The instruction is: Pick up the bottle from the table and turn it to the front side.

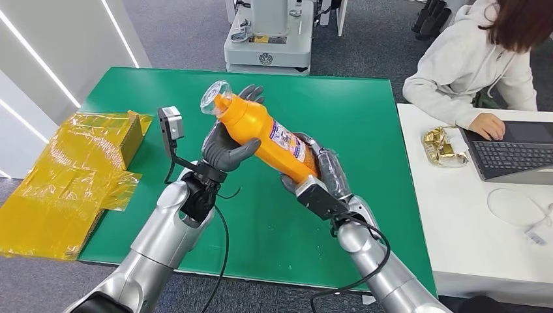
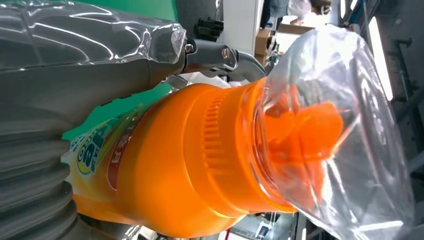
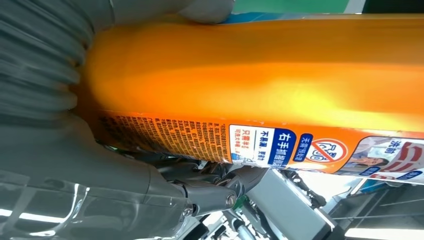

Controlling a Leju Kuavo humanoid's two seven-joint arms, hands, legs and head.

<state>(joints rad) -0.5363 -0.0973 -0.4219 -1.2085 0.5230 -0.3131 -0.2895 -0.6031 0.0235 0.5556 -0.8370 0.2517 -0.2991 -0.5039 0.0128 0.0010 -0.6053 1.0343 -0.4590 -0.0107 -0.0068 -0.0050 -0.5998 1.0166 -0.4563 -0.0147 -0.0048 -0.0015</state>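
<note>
Bottle: one orange bottle, held above the green counter, clear cap toward 11 o'clock.
Left hand: fingers grasping its neck end.
Right hand: fingers grasping its base.
Right wrist view: printed label is readable.

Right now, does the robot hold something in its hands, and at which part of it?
Yes, the orange bottle, lifted off the table. The left hand grips its upper body below the cap; the right hand grips its lower end.

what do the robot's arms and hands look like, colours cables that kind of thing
Both arms are smooth silver tubes ending in black wrist sections. The left hand and right hand are dark grey, with a thick grey thumb, a grey ribbed cover and clear plastic wrapping. Black cables loop out at each wrist. A small grey box on a black bracket stands off the left wrist.
</note>
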